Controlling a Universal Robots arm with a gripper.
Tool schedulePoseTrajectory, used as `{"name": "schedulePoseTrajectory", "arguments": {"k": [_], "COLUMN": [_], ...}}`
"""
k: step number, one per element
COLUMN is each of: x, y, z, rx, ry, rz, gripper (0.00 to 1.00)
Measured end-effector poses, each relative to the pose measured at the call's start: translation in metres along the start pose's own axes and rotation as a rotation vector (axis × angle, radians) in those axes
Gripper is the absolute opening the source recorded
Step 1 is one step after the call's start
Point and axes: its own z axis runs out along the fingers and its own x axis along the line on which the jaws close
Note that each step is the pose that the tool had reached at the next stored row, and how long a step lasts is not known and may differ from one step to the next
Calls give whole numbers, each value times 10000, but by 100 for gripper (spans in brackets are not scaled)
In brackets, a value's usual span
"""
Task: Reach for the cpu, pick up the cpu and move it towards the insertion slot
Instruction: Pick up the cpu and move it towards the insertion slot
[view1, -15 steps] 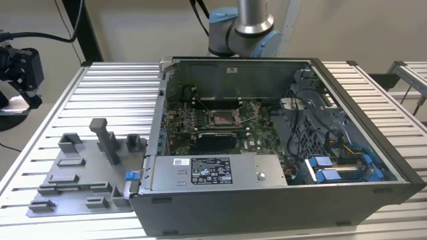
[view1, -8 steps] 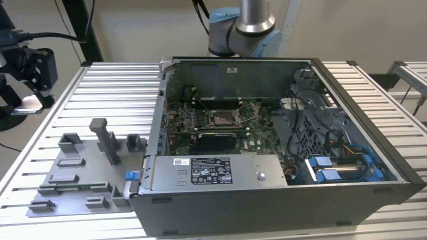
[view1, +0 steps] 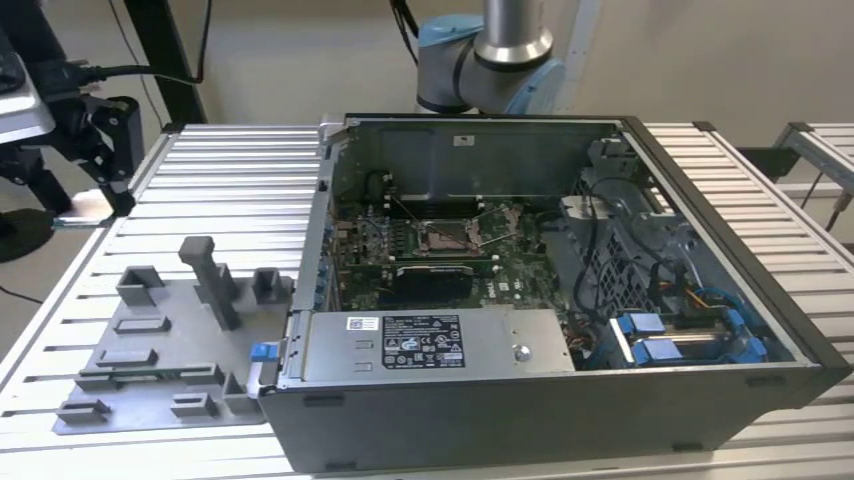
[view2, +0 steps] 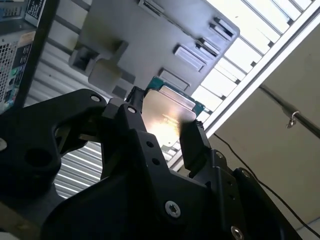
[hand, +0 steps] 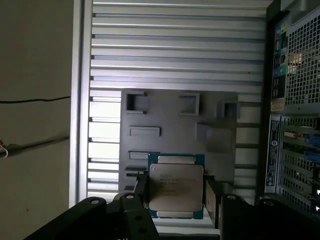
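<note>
Black fingers (hand: 141, 189) of my gripper (hand: 176, 192) sit closest, closed narrowly on the cpu (hand: 176, 186), one pressing each opposite edge, its metal face toward both wrist cameras. Wrist points down over the grey fixture plate (hand: 175, 130), and the chip is held clear above it. Second wrist view adds a bright glare across the chip's face. Exterior view adds my arm (view1: 514, 40) rising behind the open computer case (view1: 534, 420). The insertion slot (view1: 441, 238) lies inside it, well apart from the plate.
</note>
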Motion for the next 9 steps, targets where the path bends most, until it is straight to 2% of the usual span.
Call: {"name": "schedulePoseTrajectory", "arguments": {"k": [9], "x": [-277], "y": [-5], "z": [-3], "rx": [-1], "ry": [11], "rz": [0], "gripper": [0]}}
